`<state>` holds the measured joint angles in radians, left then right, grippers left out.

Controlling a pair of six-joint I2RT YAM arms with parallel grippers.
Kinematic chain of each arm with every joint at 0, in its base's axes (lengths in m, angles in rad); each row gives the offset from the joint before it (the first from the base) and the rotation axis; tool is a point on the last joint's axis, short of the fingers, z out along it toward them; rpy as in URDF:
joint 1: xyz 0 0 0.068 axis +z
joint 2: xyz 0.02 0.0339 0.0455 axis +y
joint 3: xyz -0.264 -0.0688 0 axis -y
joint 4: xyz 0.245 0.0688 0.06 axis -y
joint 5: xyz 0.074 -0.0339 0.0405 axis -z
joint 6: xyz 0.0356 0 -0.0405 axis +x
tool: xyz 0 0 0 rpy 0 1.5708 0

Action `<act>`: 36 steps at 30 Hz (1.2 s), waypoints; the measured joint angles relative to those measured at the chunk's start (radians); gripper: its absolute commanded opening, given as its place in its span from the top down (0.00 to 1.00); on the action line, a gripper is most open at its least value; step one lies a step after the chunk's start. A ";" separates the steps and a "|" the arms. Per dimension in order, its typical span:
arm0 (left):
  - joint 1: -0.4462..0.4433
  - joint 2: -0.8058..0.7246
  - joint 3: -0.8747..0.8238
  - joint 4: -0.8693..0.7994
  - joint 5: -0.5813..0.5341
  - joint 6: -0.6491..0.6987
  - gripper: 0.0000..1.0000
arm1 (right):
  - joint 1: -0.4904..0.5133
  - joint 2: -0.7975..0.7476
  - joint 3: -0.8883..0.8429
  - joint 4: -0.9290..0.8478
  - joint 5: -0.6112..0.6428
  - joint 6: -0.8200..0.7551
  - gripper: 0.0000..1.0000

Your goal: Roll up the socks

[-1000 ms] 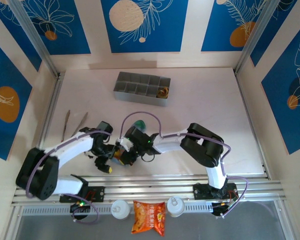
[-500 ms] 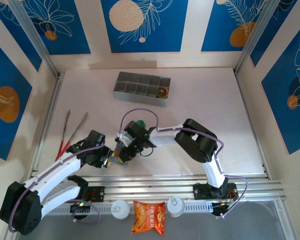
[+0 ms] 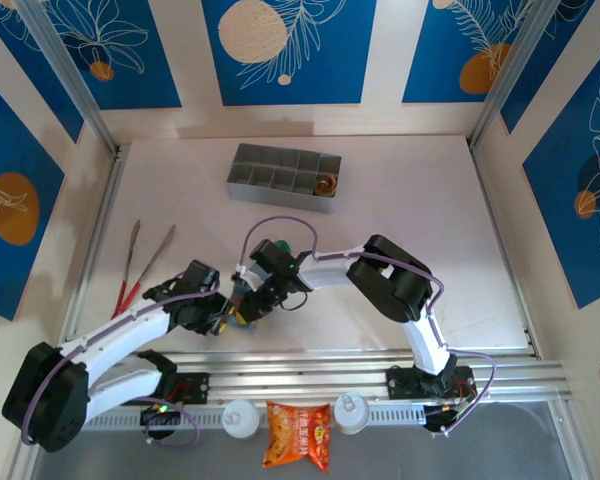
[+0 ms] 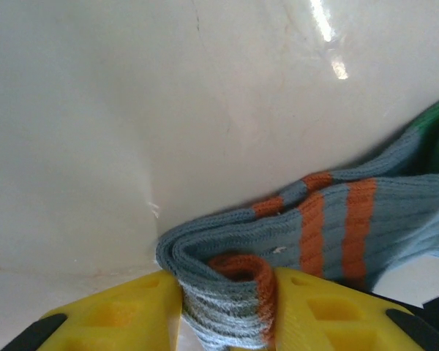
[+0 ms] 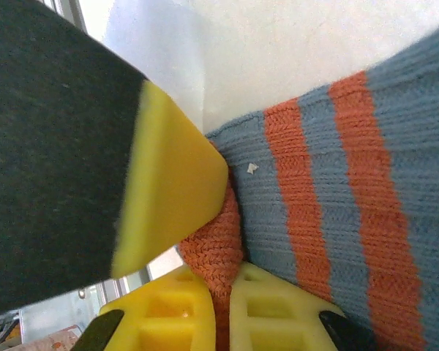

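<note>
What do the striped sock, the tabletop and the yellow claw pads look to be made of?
The sock: ribbed knit yarn, matte; the rib lines and stitches show. The tabletop: smooth, glossy, pale, probably laminate or coated board; it carries light glare. The yellow pads: likely moulded plastic, semi-matte, with recessed pockets.

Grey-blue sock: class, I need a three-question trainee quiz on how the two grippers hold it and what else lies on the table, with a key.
1. True or false: the left gripper is shut on a fold of the grey-blue sock.
2. The right gripper pinches: A) the orange cuff, B) the green toe, C) a spoon.
3. Fill in: seen from above, the tongs lie to the ____ of both grippers.
Key: 1 false; 2 A; 3 left.
</note>
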<state>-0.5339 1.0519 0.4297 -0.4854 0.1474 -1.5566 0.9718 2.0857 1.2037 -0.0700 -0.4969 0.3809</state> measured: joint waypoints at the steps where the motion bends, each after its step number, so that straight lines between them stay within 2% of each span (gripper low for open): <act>1: -0.003 0.017 0.000 0.003 0.000 0.004 0.68 | 0.000 0.000 0.000 -0.001 0.000 0.000 1.00; 3: -0.006 0.068 0.010 0.008 0.001 0.012 0.77 | 0.000 0.000 0.001 -0.003 0.000 -0.004 1.00; 5: -0.009 0.118 0.042 -0.007 0.003 0.024 0.93 | 0.001 0.000 0.007 -0.018 0.002 -0.015 1.00; 7: -0.010 0.180 0.089 -0.044 0.007 0.031 1.00 | 0.002 -0.003 0.008 -0.031 0.006 -0.032 0.95; 11: -0.011 0.304 0.184 -0.129 0.028 0.041 1.00 | 0.014 -0.040 -0.024 -0.019 0.064 -0.080 0.78; 15: -0.015 0.394 0.256 -0.194 0.082 0.040 1.00 | 0.032 -0.143 -0.152 0.080 0.176 -0.127 0.58; 16: -0.018 0.407 0.265 -0.204 0.094 0.038 1.00 | 0.035 -0.167 -0.182 0.097 0.202 -0.138 0.57; 19: -0.021 0.424 0.275 -0.215 0.122 0.037 1.00 | 0.040 -0.194 -0.221 0.126 0.248 -0.163 0.53; 21: -0.024 0.470 0.318 -0.263 0.127 0.027 1.00 | 0.064 -0.272 -0.326 0.223 0.352 -0.235 0.52; 24: -0.025 0.549 0.391 -0.337 0.133 0.021 1.00 | 0.113 -0.396 -0.446 0.239 0.498 -0.334 0.47; 31: -0.028 0.648 0.498 -0.453 0.133 0.022 1.00 | 0.256 -0.448 -0.472 0.270 0.780 -0.572 0.45; 36: -0.036 0.679 0.530 -0.498 0.133 0.029 1.00 | 0.315 -0.441 -0.453 0.266 0.882 -0.715 0.46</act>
<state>-0.5701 1.7306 0.9600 -0.9836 0.2802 -1.5276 1.2869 1.6444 0.7506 0.1963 0.3855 -0.3344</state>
